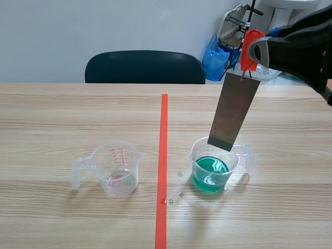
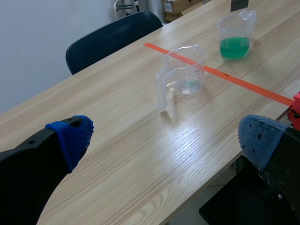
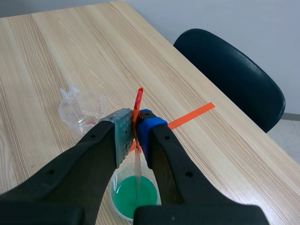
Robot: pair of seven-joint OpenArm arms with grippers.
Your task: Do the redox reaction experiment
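A clear beaker with green liquid (image 1: 211, 172) stands right of the tape line. Above it hangs a grey metal plate (image 1: 234, 111) from an orange clip (image 1: 249, 47), tilted, its lower edge at the beaker's rim. My right gripper (image 3: 135, 129) is shut on the orange clip (image 3: 138, 104), and the plate's thin edge (image 3: 138, 176) drops toward the green beaker (image 3: 135, 197). A second clear beaker (image 1: 117, 168), nearly empty with a reddish trace, stands left of the line. My left gripper (image 2: 164, 136) is open at the table's near edge, far from that beaker (image 2: 183, 71).
A dark chair (image 1: 145, 67) stands behind the table. A blue bag (image 1: 214, 57) and equipment lie beyond the far right corner. Small droplets (image 1: 176, 187) dot the wood near the tape. A red object (image 2: 296, 110) shows beside my left gripper.
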